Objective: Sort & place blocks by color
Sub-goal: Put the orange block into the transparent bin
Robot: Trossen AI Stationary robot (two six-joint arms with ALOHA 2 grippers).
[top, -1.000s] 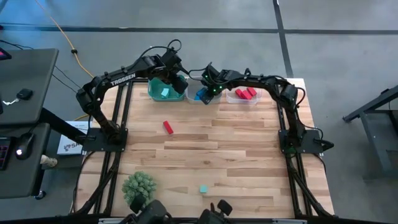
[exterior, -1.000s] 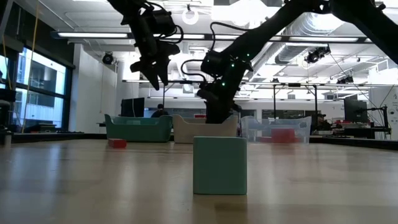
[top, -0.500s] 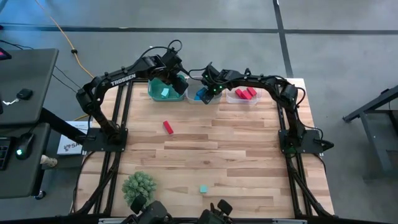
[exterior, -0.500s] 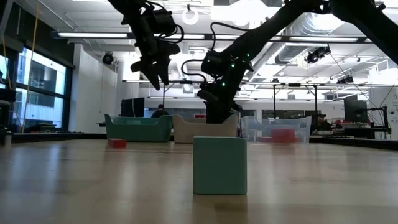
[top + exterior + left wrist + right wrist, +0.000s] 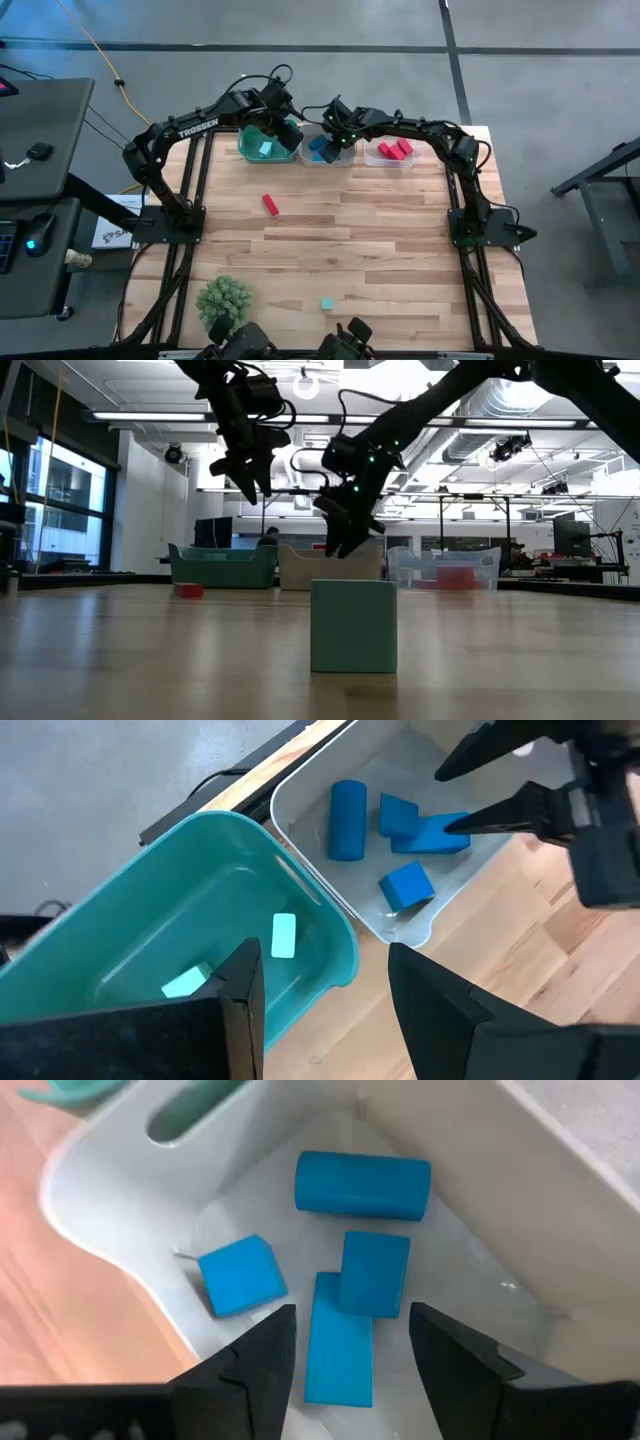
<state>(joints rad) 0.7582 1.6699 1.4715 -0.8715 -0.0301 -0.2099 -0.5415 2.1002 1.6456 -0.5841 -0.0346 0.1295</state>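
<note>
Four blue blocks [image 5: 350, 1300] lie in the white bin [image 5: 312, 157], the middle of three bins at the tabletop's [image 5: 400, 230] far edge: a cylinder, a bar and two cubes, one resting partly on the bar. They sit there because this bin gathers blue. The right tool [image 5: 350, 1342] hangs just above the white bin, fingers apart and empty, which suggests a blue piece has been let go and the arm is free to leave.

Beside the white bin, toward the left arm, the teal bin [image 5: 262, 150] holds light teal blocks [image 5: 284, 935]; the left tool [image 5: 325, 995] hovers over it, fingers apart, holding nothing. On the white bin's other side, the clear bin [image 5: 392, 160] holds red blocks [image 5: 394, 150].

Unsorted: a red block [image 5: 270, 204] well short of the white bin, and a teal cube [image 5: 327, 304] far from it near the tabletop's front edge, by the green plant ball [image 5: 222, 299].
</note>
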